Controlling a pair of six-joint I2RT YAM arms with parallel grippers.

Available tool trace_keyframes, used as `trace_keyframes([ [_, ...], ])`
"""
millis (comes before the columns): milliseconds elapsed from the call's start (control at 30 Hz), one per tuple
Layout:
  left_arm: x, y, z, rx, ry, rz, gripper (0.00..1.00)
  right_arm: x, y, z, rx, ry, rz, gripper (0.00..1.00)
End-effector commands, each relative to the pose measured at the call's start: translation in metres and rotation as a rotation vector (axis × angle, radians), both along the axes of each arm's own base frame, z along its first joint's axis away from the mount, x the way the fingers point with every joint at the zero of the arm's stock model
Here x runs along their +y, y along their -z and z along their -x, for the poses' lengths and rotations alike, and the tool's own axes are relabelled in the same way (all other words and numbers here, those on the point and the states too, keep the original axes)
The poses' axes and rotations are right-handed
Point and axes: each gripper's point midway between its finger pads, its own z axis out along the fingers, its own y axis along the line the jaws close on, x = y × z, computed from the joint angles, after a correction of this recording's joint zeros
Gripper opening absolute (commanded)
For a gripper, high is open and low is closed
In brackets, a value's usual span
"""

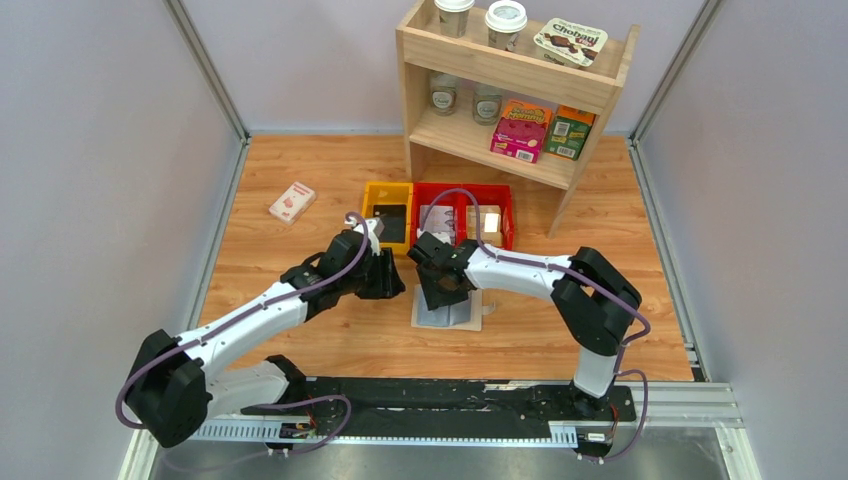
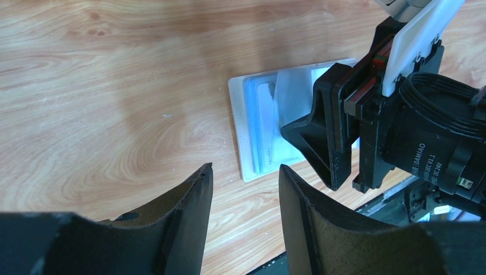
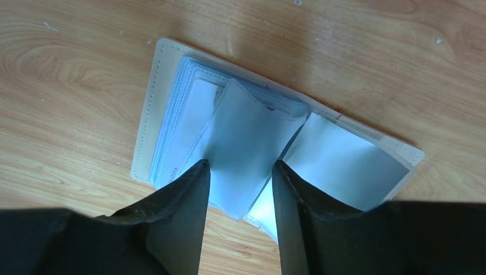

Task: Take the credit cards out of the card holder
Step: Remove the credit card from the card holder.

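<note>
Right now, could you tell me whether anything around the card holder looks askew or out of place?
Yes. In the open card holder, one plastic sleeve page sits tilted at a slant over the middle, under the right gripper, and another lies on the other half.

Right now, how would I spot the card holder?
Start at the wooden shelf at the back, then come forward past the red bin. On the table below the right gripper lies the card holder, open flat: cream outside, blue-grey pockets inside, unlike the white-and-red box far left.
</note>
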Motion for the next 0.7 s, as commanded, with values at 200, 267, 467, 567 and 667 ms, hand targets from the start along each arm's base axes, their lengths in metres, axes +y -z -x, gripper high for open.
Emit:
trace_keyframes([
  [200, -0.044, -0.015, -0.013, 0.005, 0.083, 0.149, 0.48, -0.007, -0.005, 0.004, 0.005, -0.019, -0.095, 0.41],
  [267, -0.05, -0.009, -0.014, 0.025, 0.096, 0.158, 0.45, -0.008, -0.004, 0.003, 0.017, -0.014, -0.116, 0.41],
  [467, -0.069, 0.003, -0.021, 0.058, 0.13, 0.196, 0.41, -0.009, -0.004, 0.007, 0.07, -0.009, -0.215, 0.38],
  [567, -0.077, 0.01, -0.024, 0.083, 0.147, 0.199, 0.39, -0.011, -0.004, 0.005, 0.083, 0.009, -0.262, 0.37],
  [667, -0.088, 0.013, -0.029, 0.085, 0.172, 0.217, 0.38, -0.011, -0.005, 0.004, 0.098, 0.008, -0.307, 0.36],
])
